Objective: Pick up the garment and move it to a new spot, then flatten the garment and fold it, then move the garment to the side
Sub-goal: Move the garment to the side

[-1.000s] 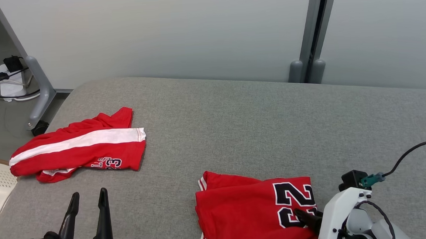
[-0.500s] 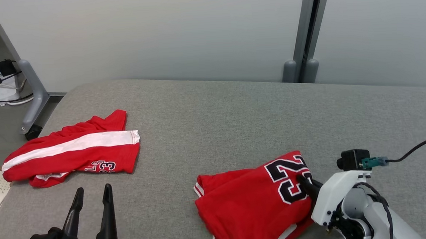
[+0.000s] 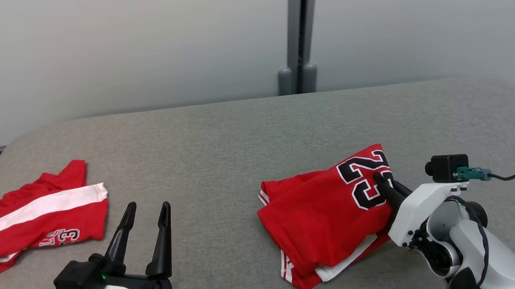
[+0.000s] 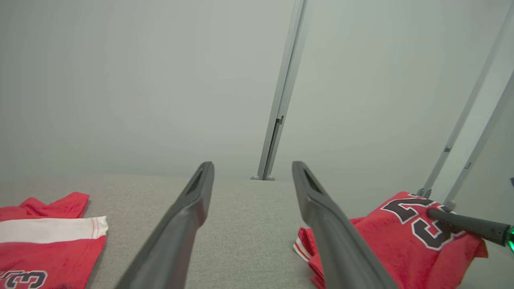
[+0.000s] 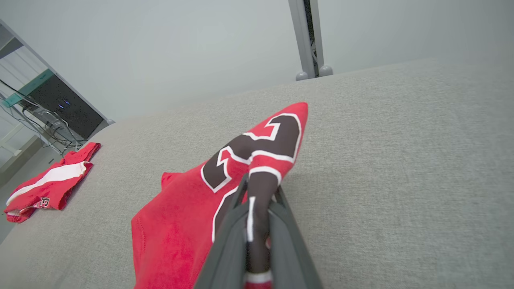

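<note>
Grey padded table, pale wall behind. My right wrist view shows my right gripper clamped on the red jersey's numbered fold, at the bottom centre. From the head, my left gripper stands spread apart.

The red garment bears a large black number 23 outlined in white, lying tilted in the head view; the left wrist view shows the same digits in part, and the right wrist view shows them creased. The second red garment carries small black outlined characters, sideways near its edge; a 3 can be made out, the rest is unclear.
</note>
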